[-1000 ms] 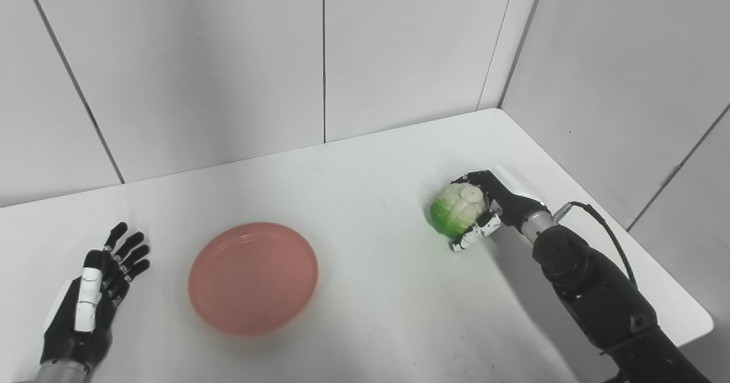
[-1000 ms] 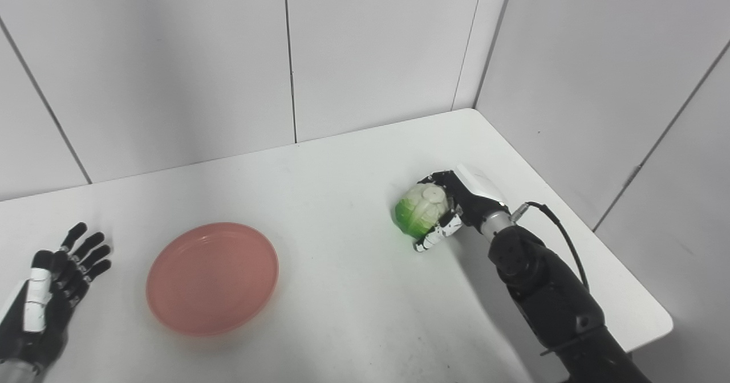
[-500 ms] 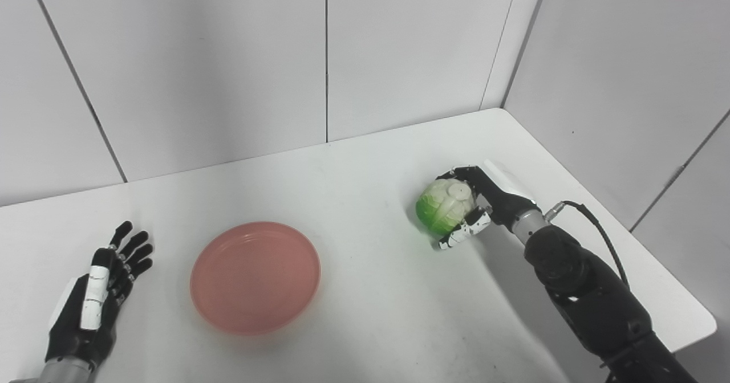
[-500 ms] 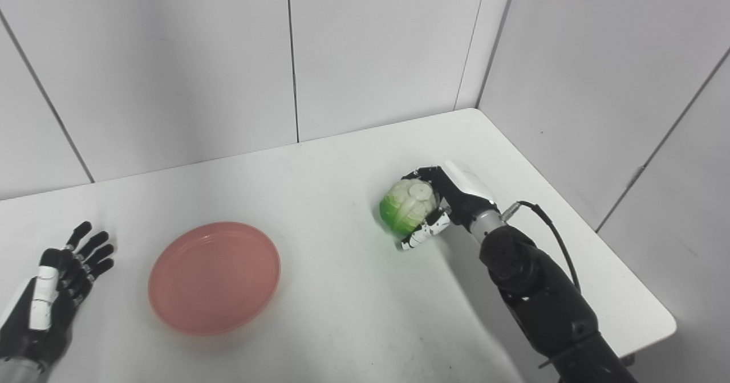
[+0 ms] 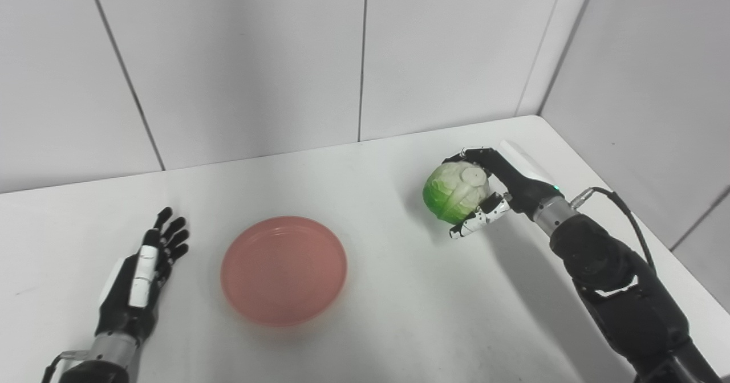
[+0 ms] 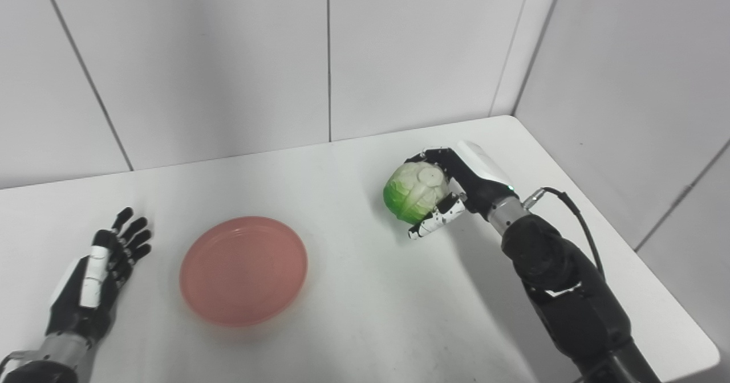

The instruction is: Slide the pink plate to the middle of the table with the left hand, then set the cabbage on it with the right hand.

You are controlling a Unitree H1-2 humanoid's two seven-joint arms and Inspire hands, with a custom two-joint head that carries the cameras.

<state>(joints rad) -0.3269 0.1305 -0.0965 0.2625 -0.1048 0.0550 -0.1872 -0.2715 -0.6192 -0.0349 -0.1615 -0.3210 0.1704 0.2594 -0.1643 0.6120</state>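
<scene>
Pink plate [image 5: 284,270] lies flat on the white table [image 5: 370,326], left of the table's centre line as seen from the head cameras, with nothing on it. Its rim is clear of both hands.

Left hand [image 5: 138,283] rests on the table surface near the left edge, beside the plate but apart from it. Its fingers [image 5: 171,236] are extended and slightly spread, pointing away from the robot; the hand grasps nothing.

Right hand [image 5: 502,186] is over the right part of the table, well apart from the plate. Its fingers curl over the far side and top of the cabbage [image 5: 456,192], and the thumb [image 5: 478,221] presses in from the near side beneath it, so the hand is closed around the cabbage. The cabbage is green on its lower left side and pale on top. A shadow falls on the table below and to the right of it; whether it touches the surface cannot be told.

A black cable [image 5: 624,212] loops from the right wrist along the forearm.
</scene>
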